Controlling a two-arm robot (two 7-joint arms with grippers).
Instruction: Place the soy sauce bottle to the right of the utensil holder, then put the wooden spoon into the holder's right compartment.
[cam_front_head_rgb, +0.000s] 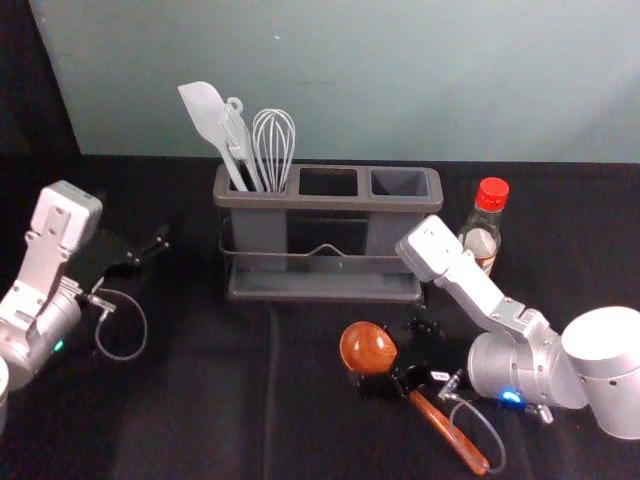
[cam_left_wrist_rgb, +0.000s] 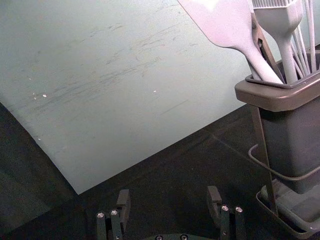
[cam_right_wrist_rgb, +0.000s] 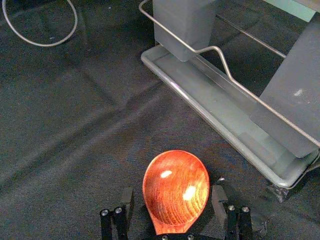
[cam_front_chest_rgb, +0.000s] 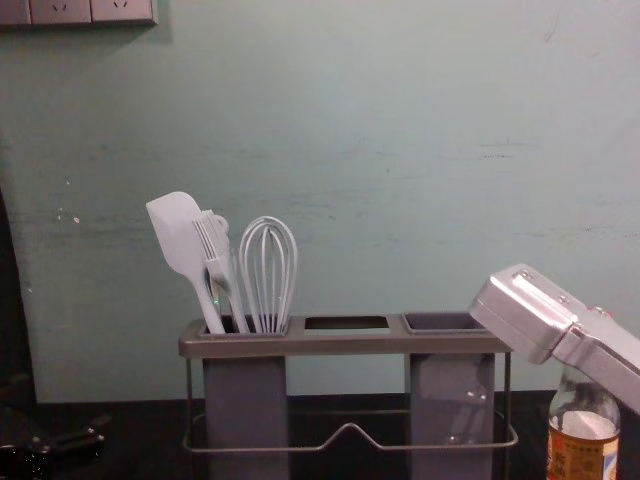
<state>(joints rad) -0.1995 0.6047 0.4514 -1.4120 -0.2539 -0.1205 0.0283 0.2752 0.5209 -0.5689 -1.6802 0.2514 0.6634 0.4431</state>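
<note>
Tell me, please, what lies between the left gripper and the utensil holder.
The left wrist view shows bare black cloth between the left gripper and the holder.

left hand (cam_front_head_rgb: 145, 245) open | utensil holder (cam_left_wrist_rgb: 275, 97) holding spatula (cam_left_wrist_rgb: 225, 25), brush (cam_left_wrist_rgb: 280, 17), whisk (cam_left_wrist_rgb: 311, 40) | pale wall (cam_left_wrist_rgb: 125, 100)

From where I stand, the robot's left arm (cam_front_head_rgb: 38, 258) and right arm (cam_front_head_rgb: 485, 295) look like a matched pair, silvery-grey, with rounded joint housings and flat links that finish in squared, soft-cornered end blocks, small round screws or recesses dotting the metal. A green light (cam_front_head_rgb: 58, 346) glows on the left one, a bright blue light (cam_front_head_rgb: 511, 397) on the right, which also has a fat, pale, drum-shaped section (cam_front_head_rgb: 607, 350). The left gripper (cam_front_head_rgb: 160, 242) and right gripper (cam_front_head_rgb: 392, 353) are black, with blocky fingertips and shiny screw heads. Beside each loops a thin grey cable, and the right one carries a little white label (cam_front_head_rgb: 440, 376).
</note>
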